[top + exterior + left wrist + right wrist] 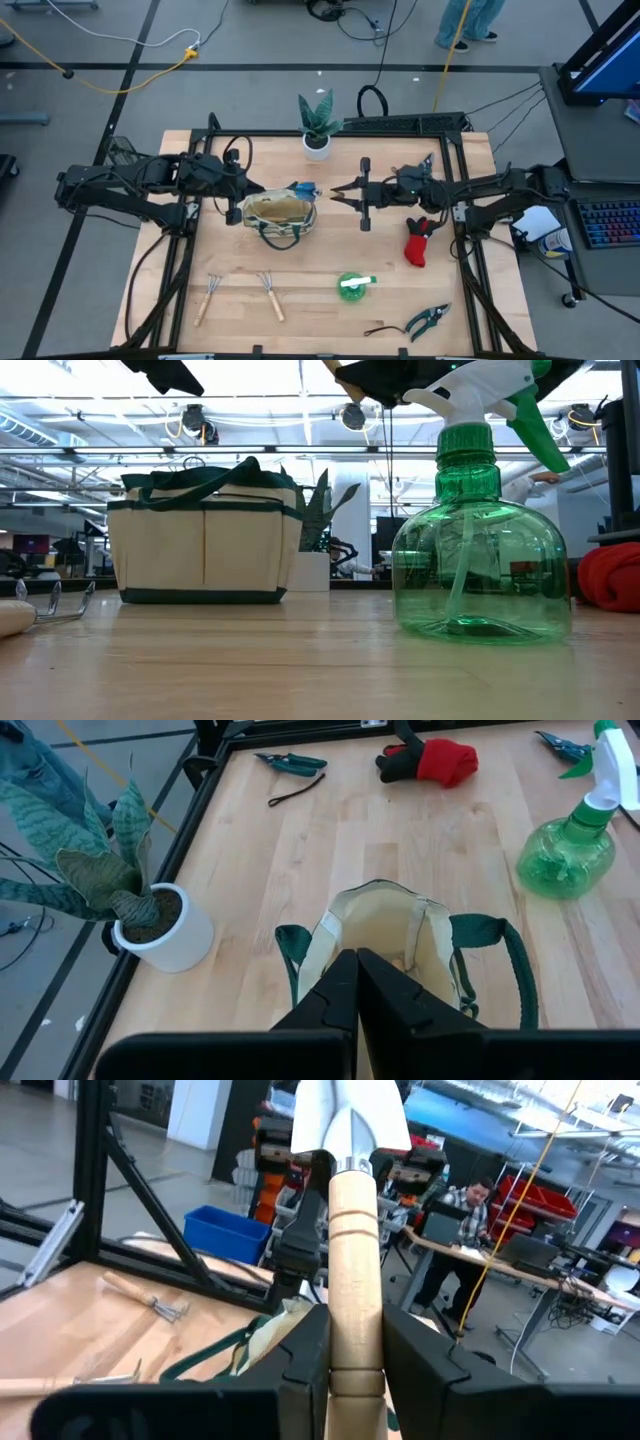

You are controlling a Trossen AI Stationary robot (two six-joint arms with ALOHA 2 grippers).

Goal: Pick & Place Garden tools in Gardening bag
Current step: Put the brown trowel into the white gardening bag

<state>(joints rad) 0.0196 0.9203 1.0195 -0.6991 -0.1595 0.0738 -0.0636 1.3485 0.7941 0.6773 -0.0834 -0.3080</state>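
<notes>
Fingers of right gripper [355,1365] clamp wooden-handled metal trowel [352,1230] w/ blade toward cream canvas bag [279,215], ready for drop-in; left gripper [355,985] shut, empty, over bag.

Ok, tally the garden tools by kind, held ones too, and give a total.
Rakes: 2
Shears: 2
Trowel: 1, held in the right gripper
Glove: 1
Spray bottle: 1
Total: 7
The left gripper hangs shut over the bag, holding nothing.
</notes>
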